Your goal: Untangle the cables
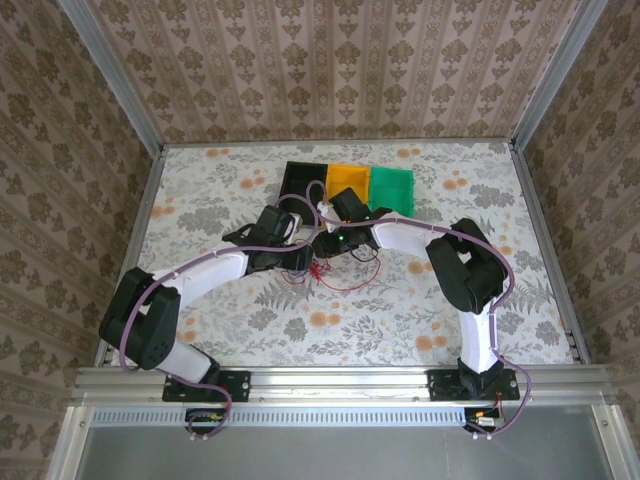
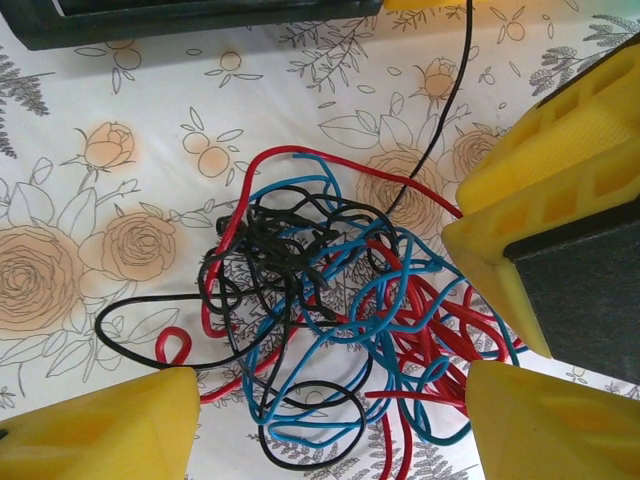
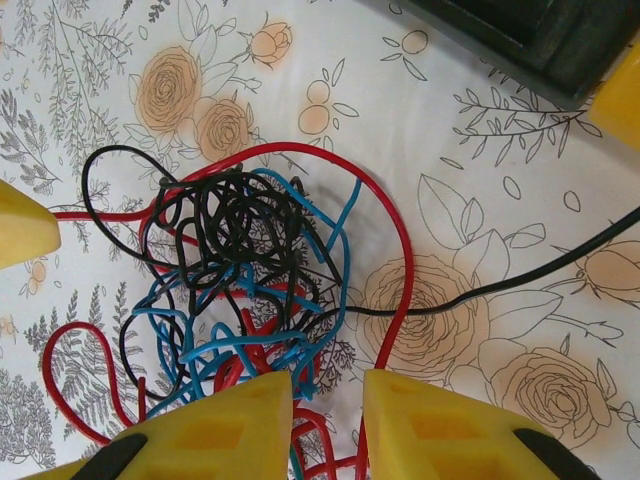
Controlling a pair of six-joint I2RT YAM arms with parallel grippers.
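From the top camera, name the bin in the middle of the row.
The orange bin, with the black bin on its left and the green bin on its right.

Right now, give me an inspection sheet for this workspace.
Surface: floral tablecloth, flat.
Job's things: thin cables, red, blue and black, in one knot mid-table.
Clutter: black bin, orange bin and green bin in a row at the far edge.
Grippers: left gripper open, straddling the knot; right gripper narrowly parted, strands between its fingers, grip unclear.
Cables: purple arm cables run along both arms.
Surroundings: patterned walls, metal frame.
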